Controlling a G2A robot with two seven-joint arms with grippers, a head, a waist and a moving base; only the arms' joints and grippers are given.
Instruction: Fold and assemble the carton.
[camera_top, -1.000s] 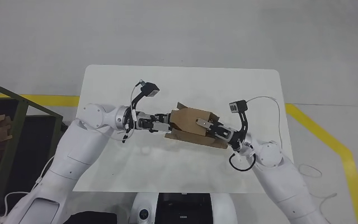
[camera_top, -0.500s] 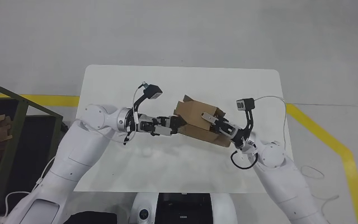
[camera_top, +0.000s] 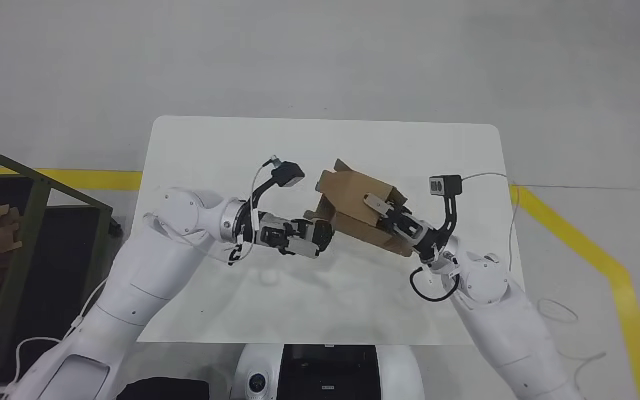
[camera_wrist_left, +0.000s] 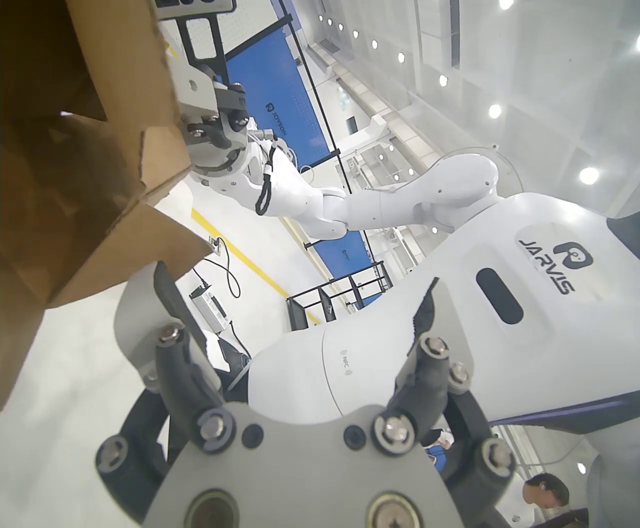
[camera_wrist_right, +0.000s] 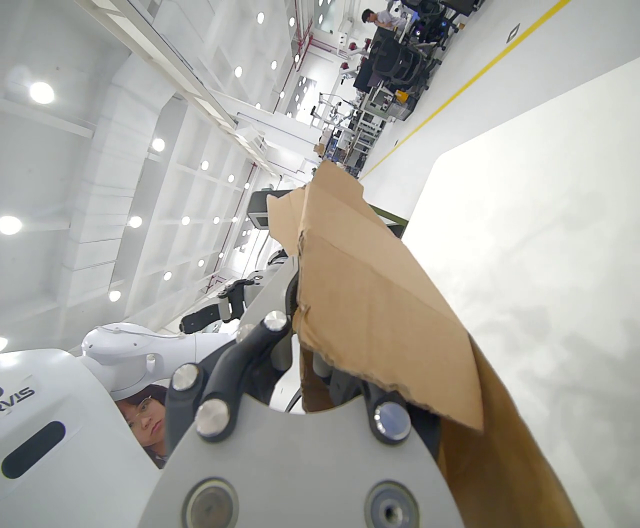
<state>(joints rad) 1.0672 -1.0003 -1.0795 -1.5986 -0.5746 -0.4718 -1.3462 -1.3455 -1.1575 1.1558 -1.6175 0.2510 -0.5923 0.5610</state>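
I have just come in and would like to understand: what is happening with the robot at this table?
A two-armed robot is assembling a brown cardboard carton over a white rectangular table. The right arm holds the carton by one flap, with its jaws shut on the cardboard, and the carton sits at a slant. The left arm is at the carton's other end, near a lower corner, with its jaws open and gripping nothing. Several flaps stand loose, so the carton is not yet closed.

We cannot see the fingertips of the right gripper (camera_wrist_right: 312, 360); the carton (camera_wrist_right: 380, 310) covers them. Beyond the fingers of the left gripper (camera_wrist_left: 295, 285), the carton runs off the view's edge.
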